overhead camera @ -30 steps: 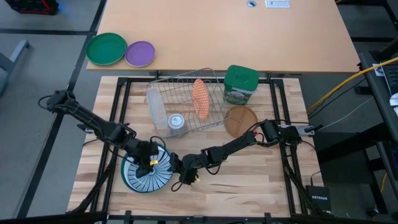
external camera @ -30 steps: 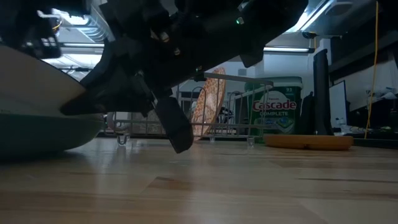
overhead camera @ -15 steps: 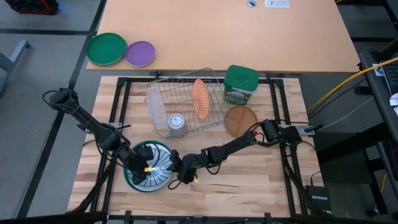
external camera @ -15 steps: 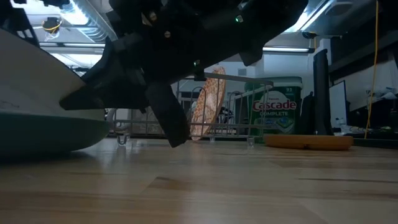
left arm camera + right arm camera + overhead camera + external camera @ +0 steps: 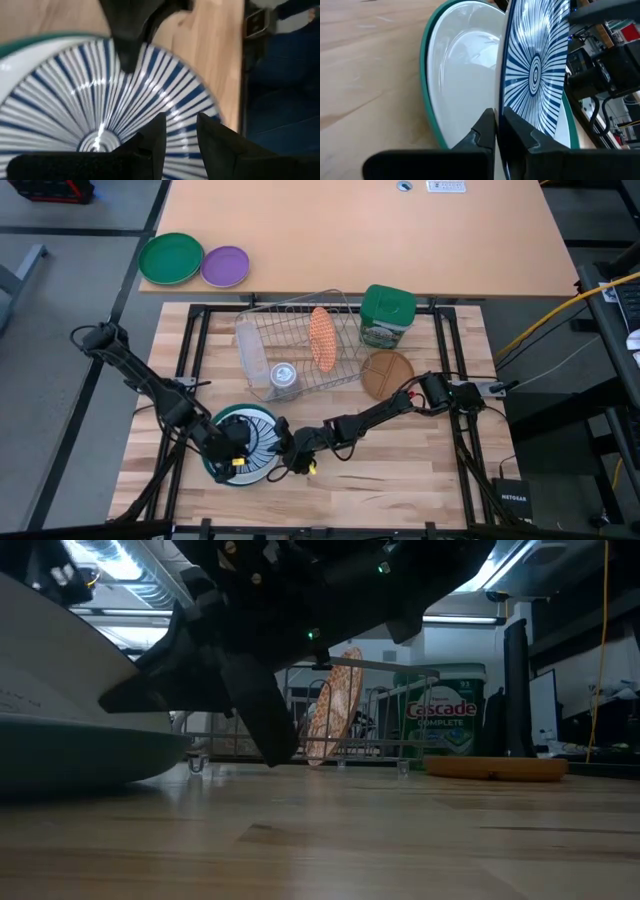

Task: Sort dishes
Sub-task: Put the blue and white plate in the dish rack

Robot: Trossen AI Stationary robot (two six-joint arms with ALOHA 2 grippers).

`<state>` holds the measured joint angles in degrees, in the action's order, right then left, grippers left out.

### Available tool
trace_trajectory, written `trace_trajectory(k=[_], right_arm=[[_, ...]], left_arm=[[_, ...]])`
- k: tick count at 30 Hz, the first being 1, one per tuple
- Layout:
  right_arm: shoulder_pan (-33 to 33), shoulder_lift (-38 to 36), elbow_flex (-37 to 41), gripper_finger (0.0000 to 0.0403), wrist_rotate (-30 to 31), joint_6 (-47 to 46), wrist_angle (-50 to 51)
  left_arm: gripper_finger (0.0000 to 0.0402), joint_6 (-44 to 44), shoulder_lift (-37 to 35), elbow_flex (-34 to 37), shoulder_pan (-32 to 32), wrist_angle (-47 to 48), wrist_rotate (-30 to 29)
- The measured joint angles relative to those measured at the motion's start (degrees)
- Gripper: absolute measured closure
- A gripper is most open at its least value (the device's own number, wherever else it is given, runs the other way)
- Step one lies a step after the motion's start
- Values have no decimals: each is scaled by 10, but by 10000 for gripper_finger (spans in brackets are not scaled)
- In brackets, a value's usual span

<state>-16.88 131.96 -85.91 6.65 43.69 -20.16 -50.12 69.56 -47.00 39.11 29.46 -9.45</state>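
Step in hand: lifting the striped plate [image 5: 252, 442] out of the big teal plate [image 5: 213, 468] at the near edge of the desk [image 5: 400, 470], with both arms at that stack.
Right claw [image 5: 497, 131]: at the stack's rim on the side toward the brown plate; fingers pressed close on the striped plate's edge, one on each face, pinching it.
Left claw [image 5: 178, 134]: over the stack from the opposite side, fingers a little apart above the striped face; nothing between them, no clear touch.
Striped plate: tipped up on edge in the right wrist view, its rim clear of the white inside of the teal plate there.
Teal plate: flat on the desk, in front of the wire rack [image 5: 290, 345].
Other dishes: orange speckled plate [image 5: 321, 338] upright in the rack; brown plate [image 5: 387, 374] flat just beside the rack, in front of the green canister [image 5: 386, 316].
Off the job: green plate [image 5: 170, 258] and purple plate [image 5: 225, 266], well behind the rack.
Next move, as judged: raise the striped plate free without dragging the teal one, then carry it toward the rack; thin-edge grip looks liable to slip or twist.
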Motion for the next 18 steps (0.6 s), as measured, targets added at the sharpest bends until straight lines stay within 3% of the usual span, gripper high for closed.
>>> trace_trajectory(k=[9, 18], right_arm=[[0, 0, 0, 384, 0, -10, 1], [0, 0, 0, 384, 0, -16, 1]], left_arm=[[304, 55, 0, -43, 21, 2, -2], [304, -88, 0, -42, 48, 22, 33]])
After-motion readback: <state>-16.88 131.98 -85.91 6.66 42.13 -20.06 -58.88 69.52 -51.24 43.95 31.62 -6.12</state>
